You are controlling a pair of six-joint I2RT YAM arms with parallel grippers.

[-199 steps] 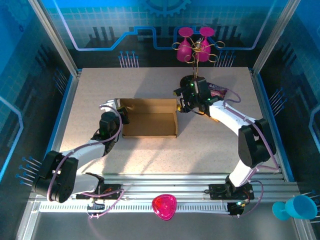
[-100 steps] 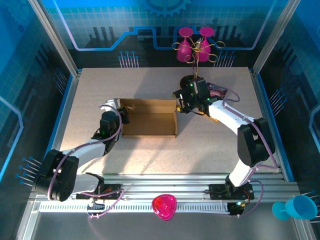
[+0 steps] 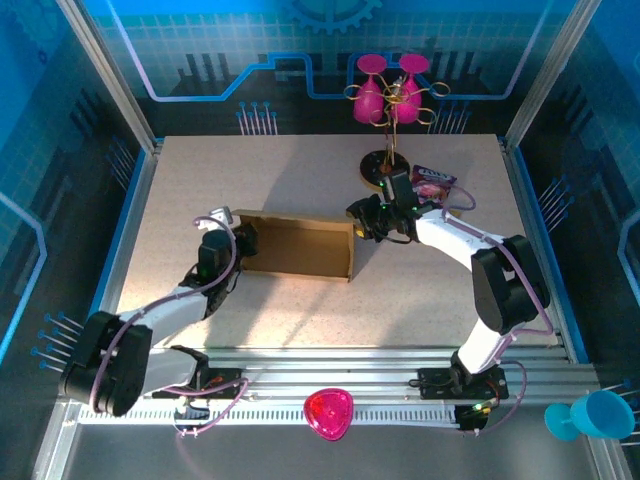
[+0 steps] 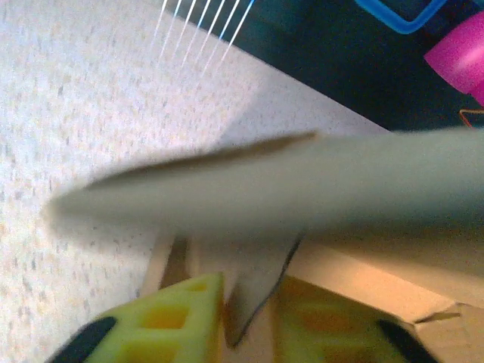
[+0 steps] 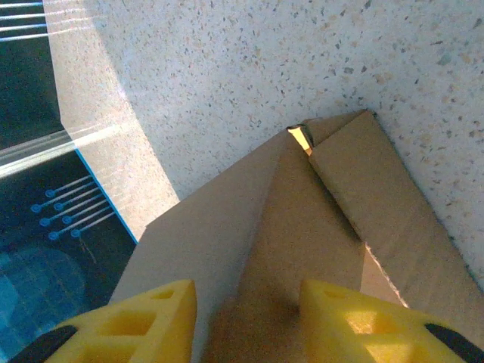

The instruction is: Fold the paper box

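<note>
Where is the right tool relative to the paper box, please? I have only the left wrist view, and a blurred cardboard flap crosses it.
Observer: From above, the right tool is at the right end of the paper box.
Operator: Is there cardboard between its fingers?
Observer: Yes, its wrist view shows a brown panel running between the two yellow fingers.
Operator: Is anything close behind that arm?
Observer: A purple snack bag lies on the table just beyond it.

The table (image 3: 300, 320) is seen from high above its near edge. The paper box (image 3: 300, 250), shared by all views, is framed closely by the wrist cameras from its left and right ends, the left view seemingly blurred.
</note>
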